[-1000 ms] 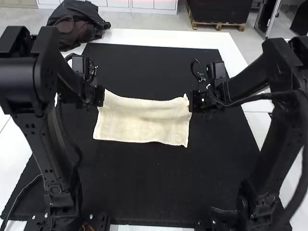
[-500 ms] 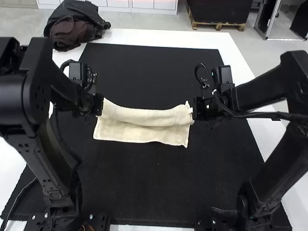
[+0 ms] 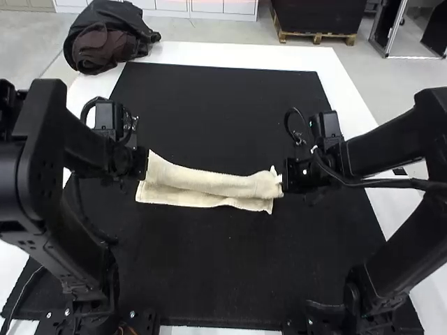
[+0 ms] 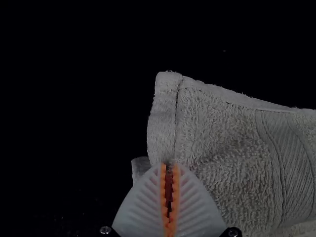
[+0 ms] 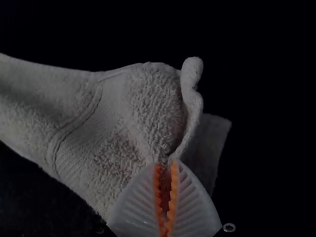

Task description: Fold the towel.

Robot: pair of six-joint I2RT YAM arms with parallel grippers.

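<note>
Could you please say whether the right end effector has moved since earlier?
Yes, the right end effector has come toward the robot, away from the mat's far edge.

High view from above and behind, facing forward and down over the table (image 3: 230, 53), close-up wrist views, each sharing one end of the towel (image 3: 202, 181) with it

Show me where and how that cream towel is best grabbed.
Probably by the upper layer at both short ends, one gripper from each side: the towel lies as a long strip partly folded over itself. The left gripper and right gripper pinch it there.
</note>
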